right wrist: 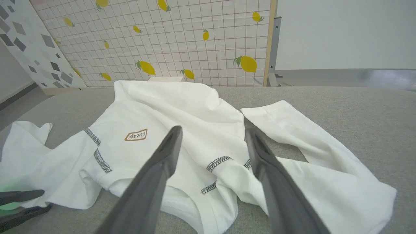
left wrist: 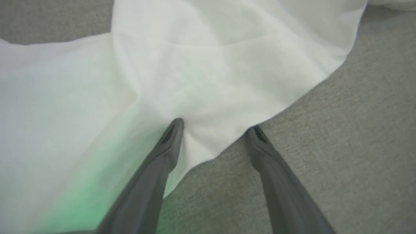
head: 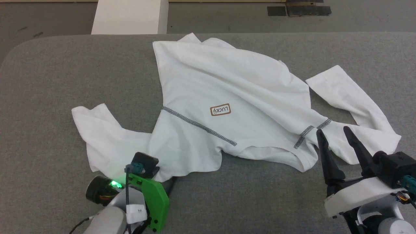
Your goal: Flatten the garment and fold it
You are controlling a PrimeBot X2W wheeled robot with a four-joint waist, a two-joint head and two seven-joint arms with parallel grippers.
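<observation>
The left tool (left wrist: 214, 126), jaws spread wide and gripping nothing, sits low at the near edge of the garment (head: 227, 84). One jaw is over white cloth and the other over bare desk (head: 48, 81), so the cloth edge runs between them, and I judge this the nearer arm for a pinch. The right tool (head: 333, 130), also open and empty, hovers above the near right shoulder seam. The garment lies mid-desk, wrinkled, with its body slanting away toward the far edge, sleeves out left and right, the right sleeve (head: 351, 97) bent back on itself, and the brown label (head: 220, 110) up.
</observation>
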